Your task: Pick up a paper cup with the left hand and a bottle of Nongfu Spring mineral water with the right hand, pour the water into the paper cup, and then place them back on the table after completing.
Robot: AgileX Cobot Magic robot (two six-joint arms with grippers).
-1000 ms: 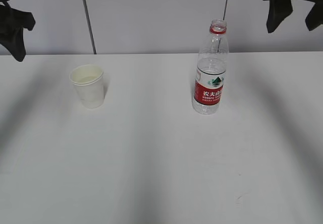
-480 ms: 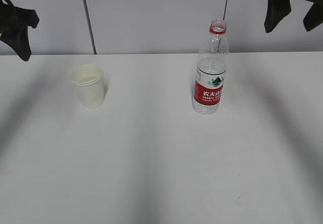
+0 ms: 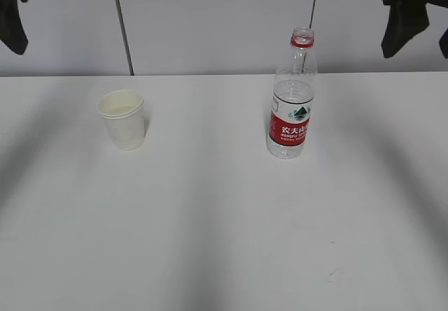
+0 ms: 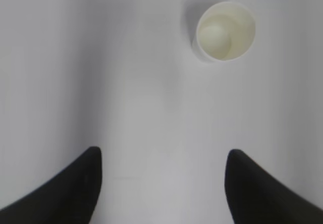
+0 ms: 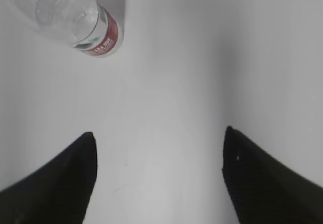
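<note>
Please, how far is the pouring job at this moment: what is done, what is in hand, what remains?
Looks done: the paper cup and the uncapped bottle both stand upright on the table; the bottle is only part full, and something pale lies in the cup, though whether it is water cannot be told. In hand: nothing; the left hand and right hand hang open, high above. Left: apparently nothing.

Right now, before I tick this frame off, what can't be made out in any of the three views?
- Left hand and right hand: exterior view, cut off by the top edge and corners.
- Bottle neck: right wrist view, cropped by the top-left corner.
- Paper cup contents: a pale disc shows inside, water or bare bottom unclear, both views.
- Bottle label small print: too small.
</note>
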